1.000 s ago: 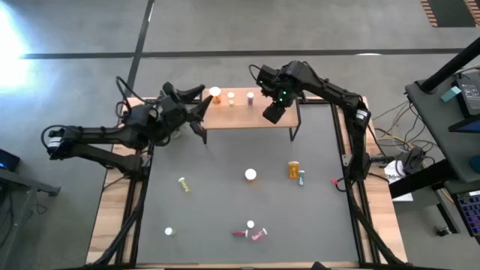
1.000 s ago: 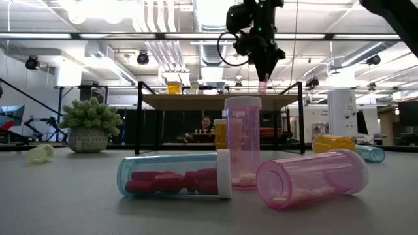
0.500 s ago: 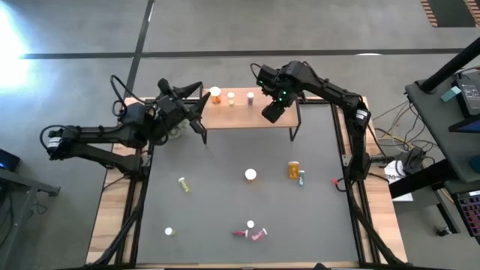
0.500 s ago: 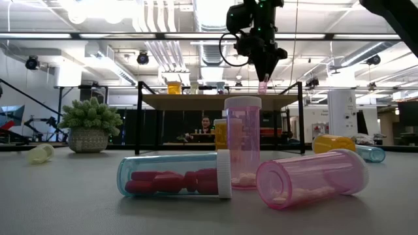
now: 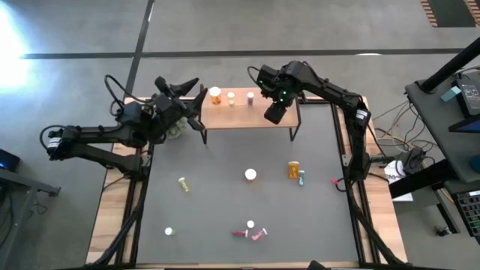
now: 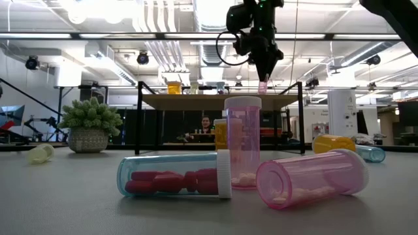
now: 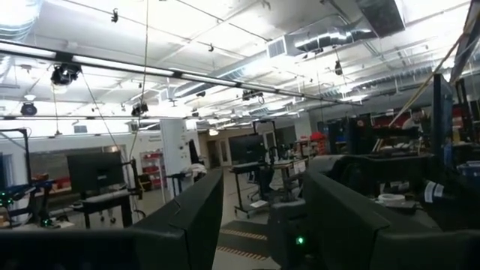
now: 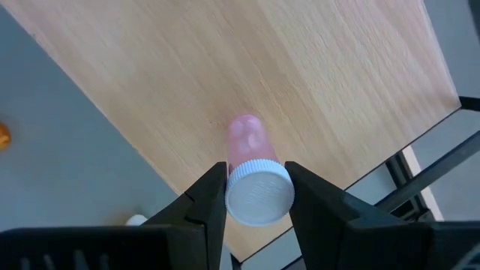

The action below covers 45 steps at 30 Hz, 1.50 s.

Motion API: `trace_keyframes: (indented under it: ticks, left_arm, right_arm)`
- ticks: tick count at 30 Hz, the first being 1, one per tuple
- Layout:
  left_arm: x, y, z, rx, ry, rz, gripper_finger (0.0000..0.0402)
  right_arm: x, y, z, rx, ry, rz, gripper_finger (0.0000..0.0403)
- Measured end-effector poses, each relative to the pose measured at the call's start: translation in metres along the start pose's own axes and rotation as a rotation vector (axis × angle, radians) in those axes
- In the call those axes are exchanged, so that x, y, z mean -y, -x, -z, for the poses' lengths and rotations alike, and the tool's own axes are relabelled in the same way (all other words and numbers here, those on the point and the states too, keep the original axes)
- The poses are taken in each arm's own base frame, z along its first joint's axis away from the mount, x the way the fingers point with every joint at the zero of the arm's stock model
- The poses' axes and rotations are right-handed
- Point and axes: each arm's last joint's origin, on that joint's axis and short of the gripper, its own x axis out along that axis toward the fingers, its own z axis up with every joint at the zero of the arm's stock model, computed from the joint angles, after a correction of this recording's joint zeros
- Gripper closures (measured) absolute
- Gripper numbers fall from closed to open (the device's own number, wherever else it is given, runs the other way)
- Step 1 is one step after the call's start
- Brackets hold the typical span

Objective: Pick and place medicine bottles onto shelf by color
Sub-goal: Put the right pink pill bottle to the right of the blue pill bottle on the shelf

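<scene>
— Three bottles [image 5: 231, 96] stand in a row on the shelf [image 5: 281, 118] already. Why hang over its other end?

— My right fingers [image 8: 255, 196] are clamped on a pink bottle [image 8: 250, 172] by its white cap, upright above bare wood, well apart from that row; I judge pink gets its own spot.

— And your left fingers [image 5: 196, 96]?

— Half open, empty, raised beside the shelf's end.

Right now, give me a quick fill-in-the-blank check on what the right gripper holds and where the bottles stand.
1. The right gripper is shut on a ____ bottle with a white cap.
2. That bottle hangs above the wooden ____.
3. On the shelf, ____ bottles already stand in a row.
4. The left gripper holds ____.

Missing words: pink; shelf; three; nothing
</scene>
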Motion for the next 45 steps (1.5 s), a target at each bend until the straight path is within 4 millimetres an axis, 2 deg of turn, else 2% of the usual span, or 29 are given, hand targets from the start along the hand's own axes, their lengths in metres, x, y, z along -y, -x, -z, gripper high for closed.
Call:
trace_keyframes:
  ticks: [40, 45]
  left_arm:
    - [0.0013, 0.0004, 0.0038, -0.011, -0.007, 0.002, 0.0233]
    - [0.0013, 0.0004, 0.0038, -0.011, -0.007, 0.002, 0.0233]
  right_arm:
    - [-0.0006, -0.0050, -0.0022, -0.004, 0.045, 0.000, 0.0287]
    - [-0.0006, -0.0050, -0.0023, -0.003, 0.062, 0.001, 0.0277]
